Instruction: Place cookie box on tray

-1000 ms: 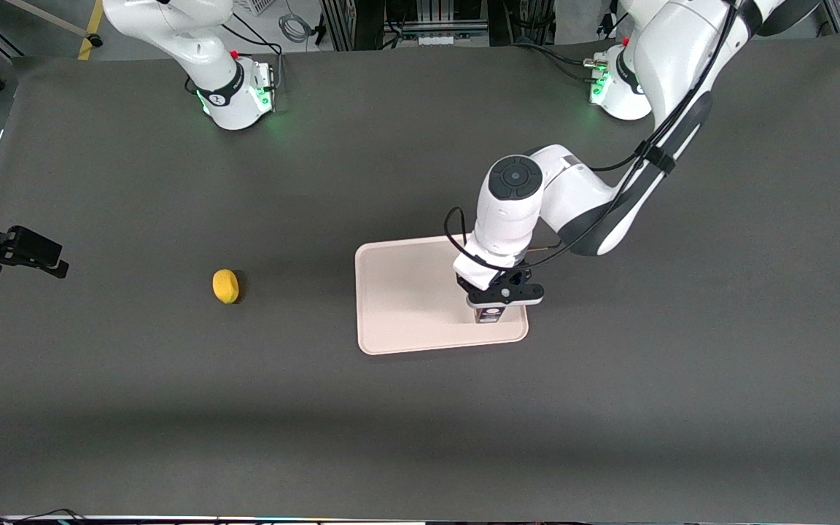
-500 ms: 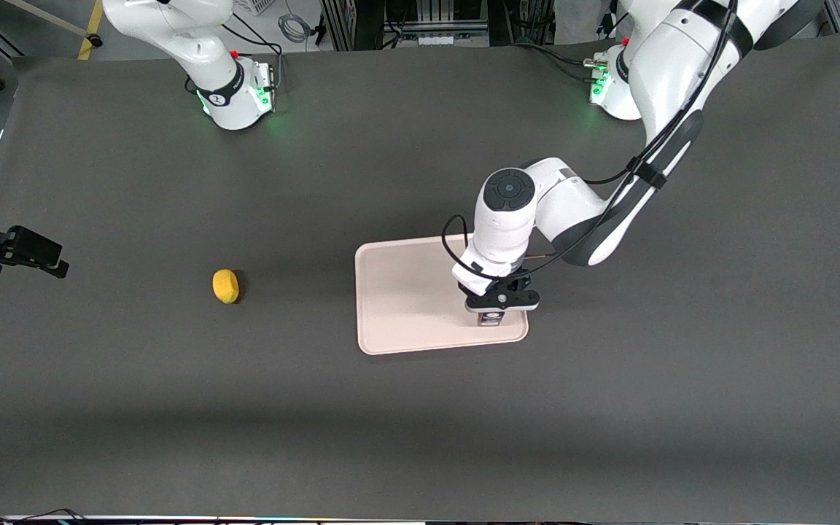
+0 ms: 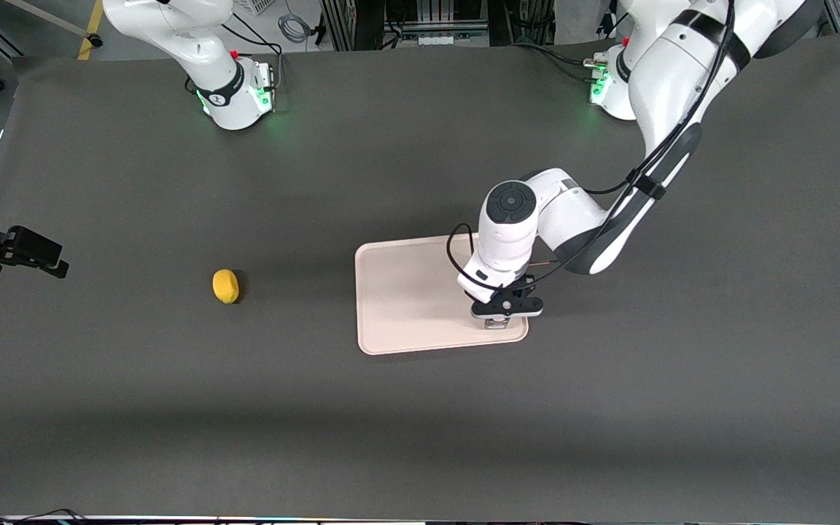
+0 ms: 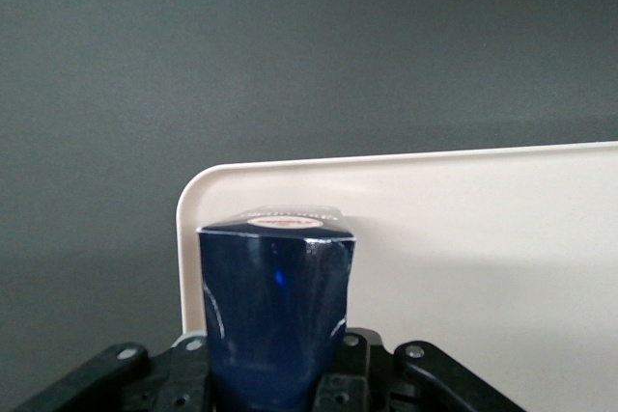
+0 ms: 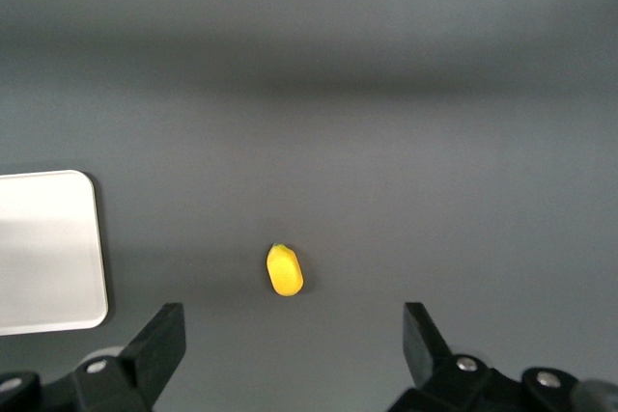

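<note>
Gripping the cookie box [image 4: 275, 311], the jaws of the gripper [image 3: 496, 319] hung over the tray [image 3: 405, 306] at its 5 o'clock corner; release remained.

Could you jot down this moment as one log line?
phase: placing | claw: shut on cookie box, low over tray corner | yellow lump: on table, apart

Desk [image 3: 172, 408] covered by dark grey matte sheet, a soft shadow band across it near the front camera. Grey floor [image 3: 41, 40] with yellow tape strip [image 3: 90, 29] above desk edge. Aluminium frame rack [image 3: 405, 22] there too.
</note>
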